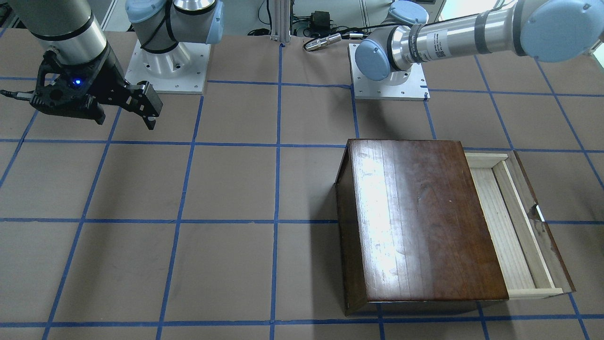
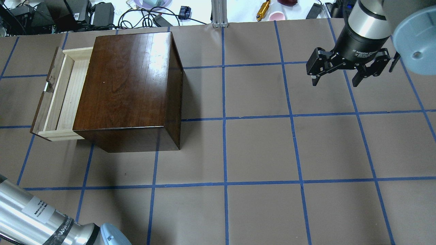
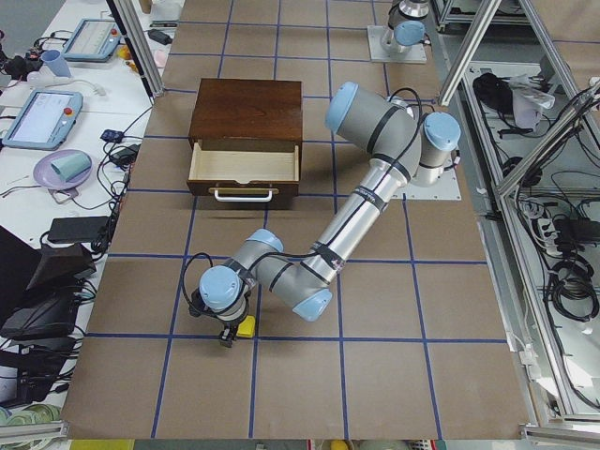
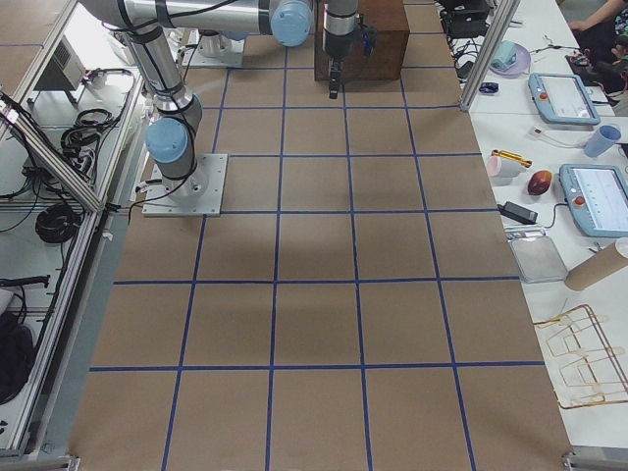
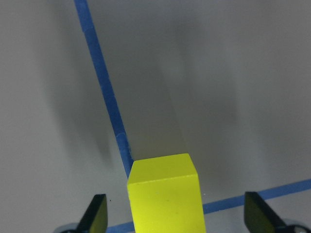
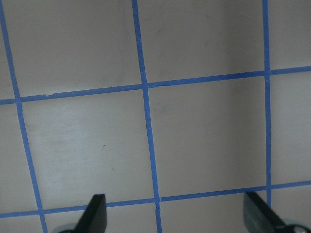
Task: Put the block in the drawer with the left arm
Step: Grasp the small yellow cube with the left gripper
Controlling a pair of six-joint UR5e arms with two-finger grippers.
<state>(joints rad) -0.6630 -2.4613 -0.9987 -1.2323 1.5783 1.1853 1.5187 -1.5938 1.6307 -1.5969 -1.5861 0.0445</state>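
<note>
Farthest to the robot's left, the small bright yellow block (image 5: 165, 194) sits on the brown paper-covered table (image 2: 259, 146), beside a crossing of blue tape lines (image 5: 104, 97) and well apart from the box. The left arm's black two-finger end effector (image 5: 177, 216) is low over it, fingers spread wide. One finger is on either side and neither touches, which I read as lining up for a grasp not yet made.

Next comes the shallow pale-wood drawer (image 2: 68, 95), drawn out of the glossy dark-brown wooden box (image 2: 126, 81) toward the robot's left. It is bare inside, presumably open to take the block from above.

Far right, the right arm's end effector (image 2: 335, 81) hangs above the table, wide open and holding nothing, apparently kept out of the way.

The block stands flat, side faces square to the fingers. It looks near-cubic and is cut off in the wrist view, so I cannot tell a long axis.
</note>
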